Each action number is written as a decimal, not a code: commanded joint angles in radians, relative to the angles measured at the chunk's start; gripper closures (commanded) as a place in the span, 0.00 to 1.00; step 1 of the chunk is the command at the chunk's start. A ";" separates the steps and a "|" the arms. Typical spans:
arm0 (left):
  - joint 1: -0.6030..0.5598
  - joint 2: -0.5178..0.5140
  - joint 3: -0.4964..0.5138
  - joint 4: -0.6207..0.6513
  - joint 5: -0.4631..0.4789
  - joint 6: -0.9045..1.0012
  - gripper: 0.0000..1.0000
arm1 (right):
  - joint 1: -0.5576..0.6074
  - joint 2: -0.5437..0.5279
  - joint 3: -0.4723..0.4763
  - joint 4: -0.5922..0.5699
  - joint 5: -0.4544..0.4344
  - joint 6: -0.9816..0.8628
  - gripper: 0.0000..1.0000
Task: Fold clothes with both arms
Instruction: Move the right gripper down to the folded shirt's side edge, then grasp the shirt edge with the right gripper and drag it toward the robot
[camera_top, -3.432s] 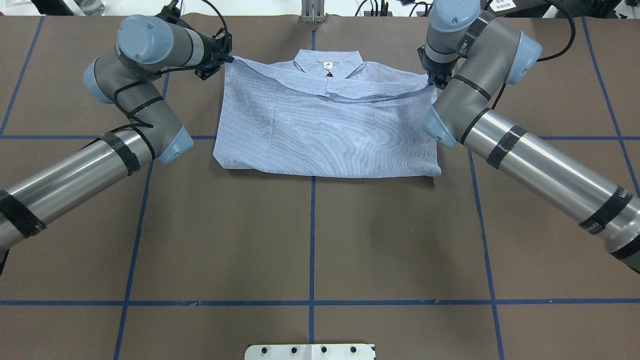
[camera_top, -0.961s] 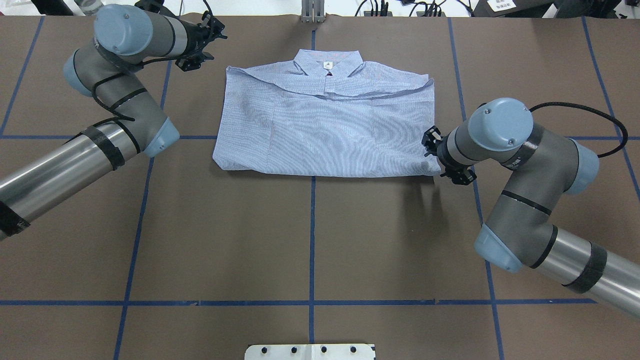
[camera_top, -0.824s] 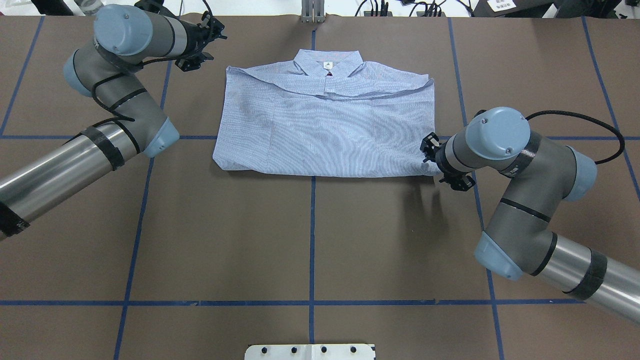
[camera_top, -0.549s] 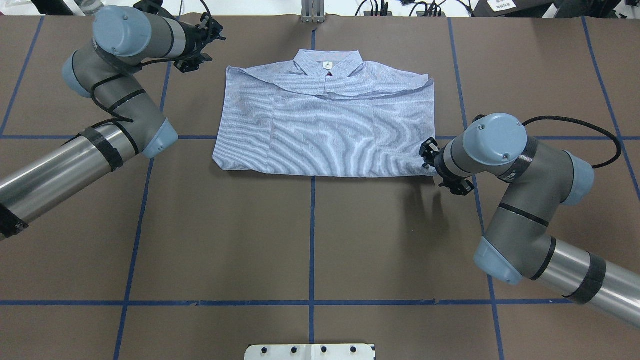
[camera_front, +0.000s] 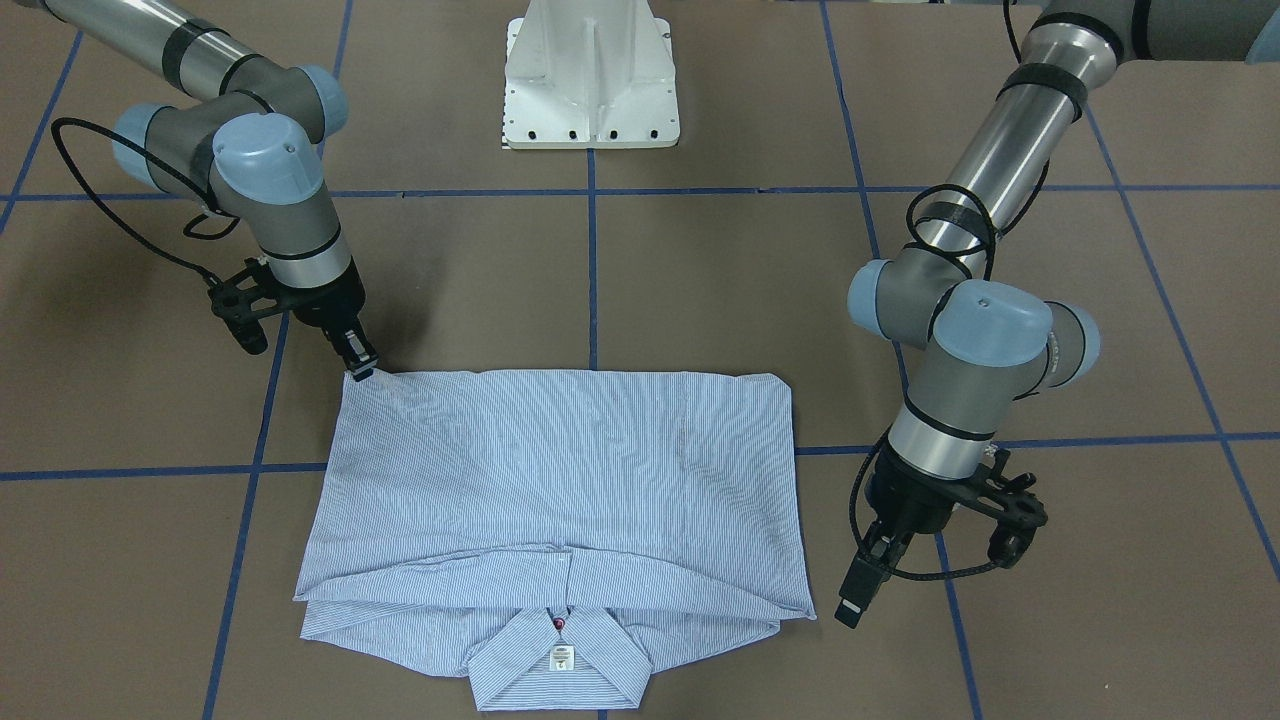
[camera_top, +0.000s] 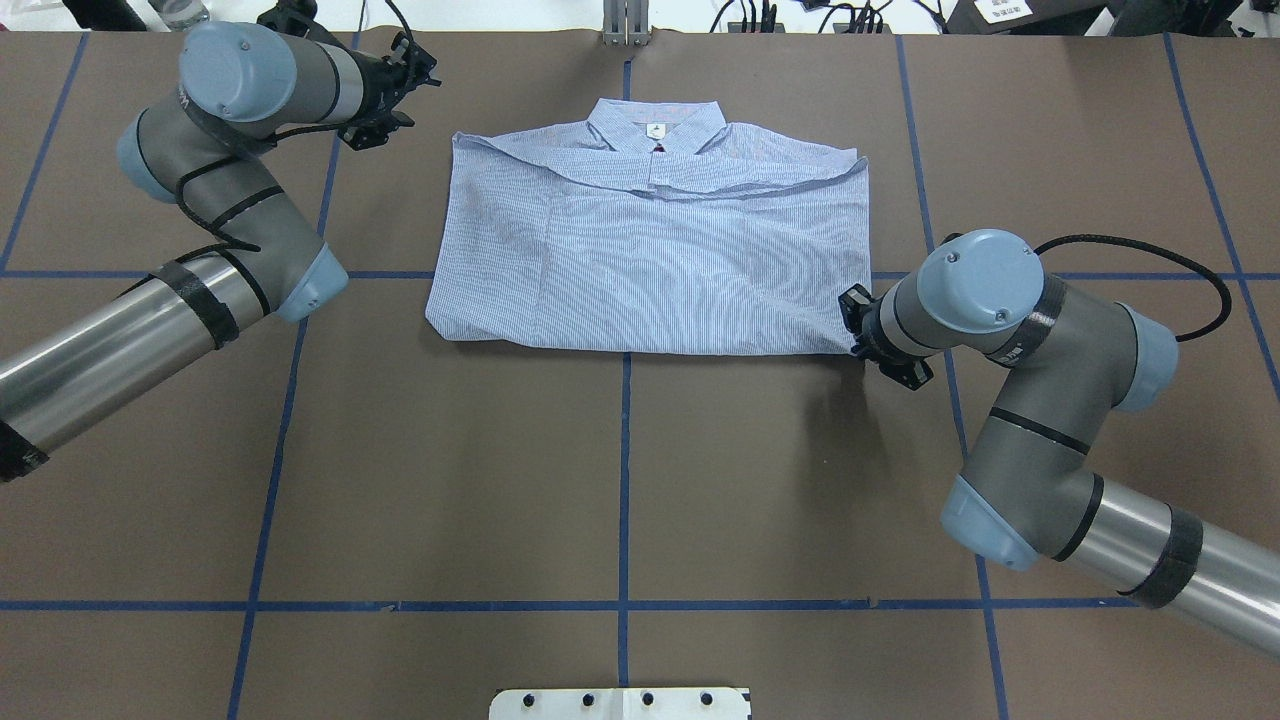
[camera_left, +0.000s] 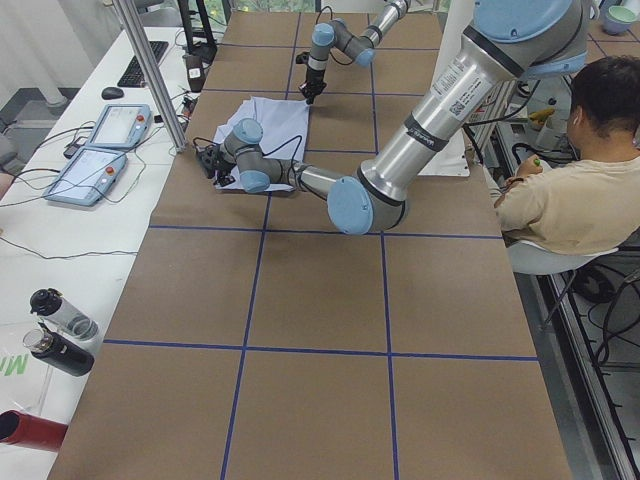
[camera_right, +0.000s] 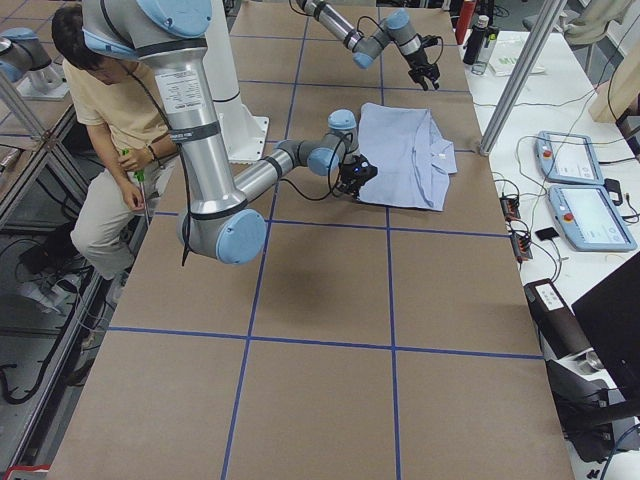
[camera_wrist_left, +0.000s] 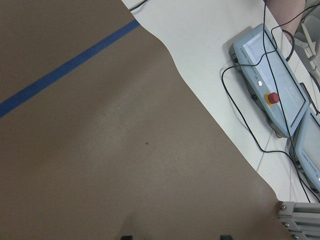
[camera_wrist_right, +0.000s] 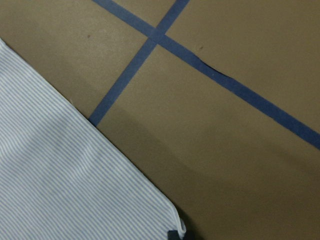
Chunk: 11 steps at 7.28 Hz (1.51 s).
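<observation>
**Two-arm folding cell, overhead, front, side and wrist views.** The light blue striped shirt (camera_top: 650, 260) lies flat on the brown table cover (camera_top: 450, 480), folded into a broad rectangle that sits toward 12 o'clock of the table's centre in the overhead view. Its collar (camera_top: 655, 112) is at the 12 o'clock edge, with a white label (camera_front: 562, 656) and a dark red button (camera_front: 558, 625) showing. The right gripper (camera_front: 362, 368) stands at the shirt's 4 o'clock corner. In the right wrist view a single dark fingertip mass sits centred at the lower edge with the cloth corner curled against it, so the fingers read as pressed together on that corner. The right arm (camera_top: 978, 282) bends in from 4 o'clock. The left gripper (camera_front: 850, 600) hangs over bare cover off the shirt's 10 o'clock corner, apart from the cloth. The left wrist view shows its two fingertips (camera_wrist_left: 127, 237) spread wide above the cover. The left arm (camera_top: 228, 70) comes in from 8 o'clock. Blue tape lines (camera_top: 624, 480) divide the cover into squares. The white pedestal base (camera_front: 592, 90) stands at the table's 6 o'clock edge. Two teach pendants (camera_wrist_left: 270, 82) lie on a white bench beyond the 12 o'clock edge, and a seated person (camera_left: 585, 195) in a beige top shows in the side views
</observation>
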<state>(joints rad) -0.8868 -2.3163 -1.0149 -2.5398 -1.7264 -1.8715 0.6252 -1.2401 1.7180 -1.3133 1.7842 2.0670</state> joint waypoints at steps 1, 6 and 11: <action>-0.001 0.012 -0.013 0.003 0.002 0.024 0.34 | 0.001 0.001 0.000 0.002 0.001 0.004 1.00; -0.001 0.028 -0.124 0.015 -0.016 0.023 0.35 | -0.167 -0.051 0.326 -0.316 0.041 0.012 1.00; 0.023 0.142 -0.290 0.015 -0.188 0.006 0.35 | -0.553 -0.047 0.538 -0.561 0.130 0.247 0.82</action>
<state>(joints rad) -0.8737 -2.2288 -1.2342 -2.5268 -1.8624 -1.8640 0.1681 -1.2945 2.2461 -1.8671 1.9176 2.2197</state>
